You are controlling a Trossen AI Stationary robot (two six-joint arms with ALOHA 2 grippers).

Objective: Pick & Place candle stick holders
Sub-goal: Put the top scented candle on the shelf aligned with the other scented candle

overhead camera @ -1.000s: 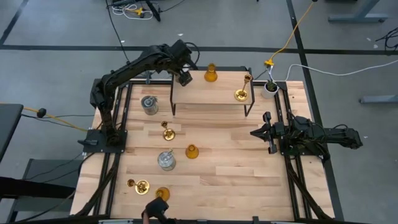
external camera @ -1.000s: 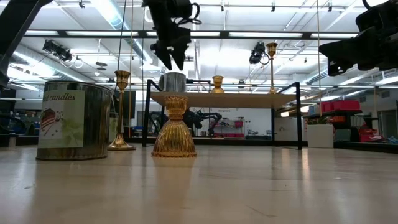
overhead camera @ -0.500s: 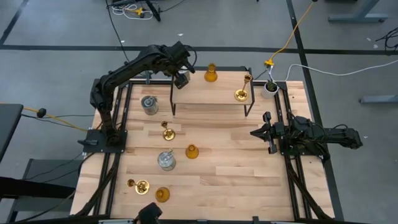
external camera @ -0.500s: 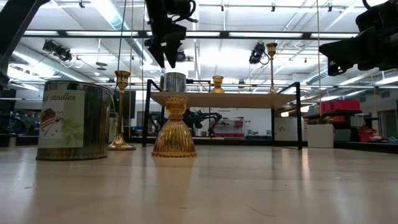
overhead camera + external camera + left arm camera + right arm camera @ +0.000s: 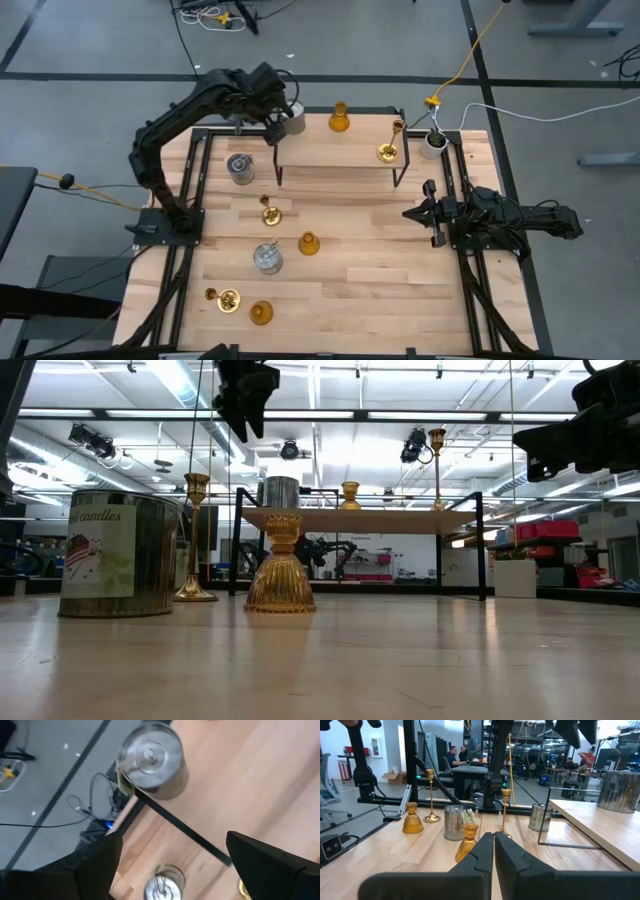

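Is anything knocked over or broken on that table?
Nothing stands out. Every candle holder stands upright, as does the silvery candle tin at the raised shelf's corner, just below the open left gripper. No spills or damage show.

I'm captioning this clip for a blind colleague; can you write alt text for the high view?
Seen from above, the left gripper, open and empty, hovers beside a silvery metal candle tin at the raised wooden shelf's corner. An amber holder and a brass holder also stand on the shelf. More holders dot the table, where the right gripper waits shut.
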